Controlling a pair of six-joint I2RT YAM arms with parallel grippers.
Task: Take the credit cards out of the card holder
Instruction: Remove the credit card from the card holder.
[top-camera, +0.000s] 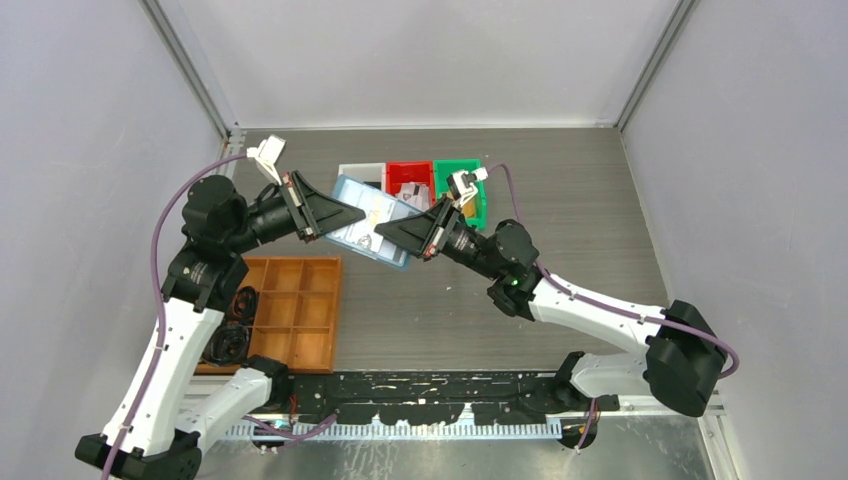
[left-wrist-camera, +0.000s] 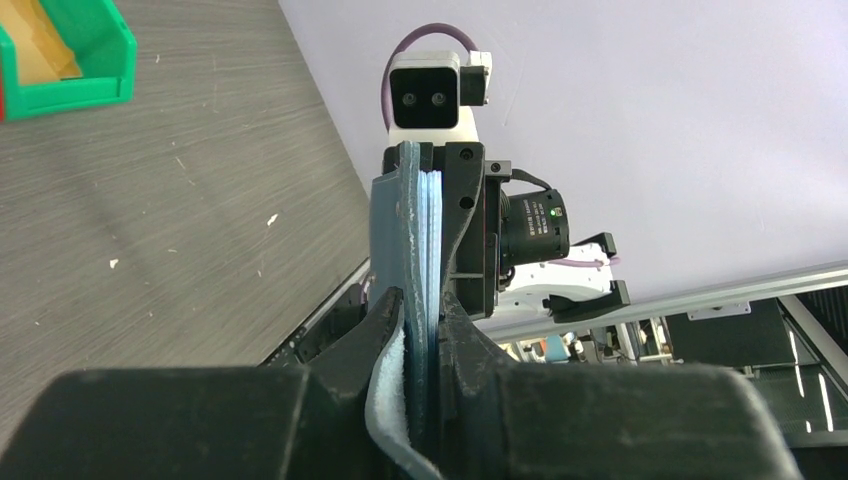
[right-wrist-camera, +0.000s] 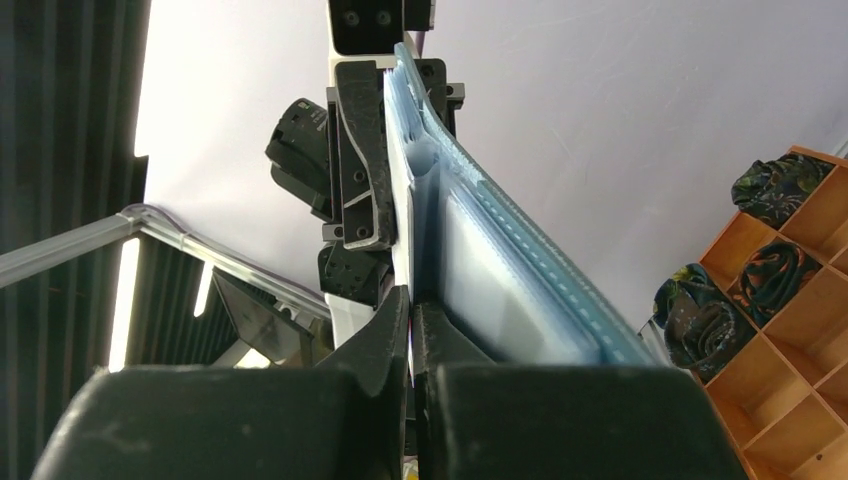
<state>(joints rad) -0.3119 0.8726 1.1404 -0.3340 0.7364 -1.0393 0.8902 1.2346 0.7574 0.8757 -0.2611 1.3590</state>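
Observation:
The light blue card holder hangs open in the air over the table's middle, held from both sides. My left gripper is shut on its left edge; in the left wrist view the jaws pinch the blue layers edge-on. My right gripper is shut on a thin white credit card that still sits in the holder; its jaws are pressed on the card's edge, beside the blue pocket. A pale card face shows inside the holder.
Behind the holder stand a white bin, a red bin and a green bin. An orange-brown compartment tray with dark coiled items lies at the front left, also seen in the right wrist view.

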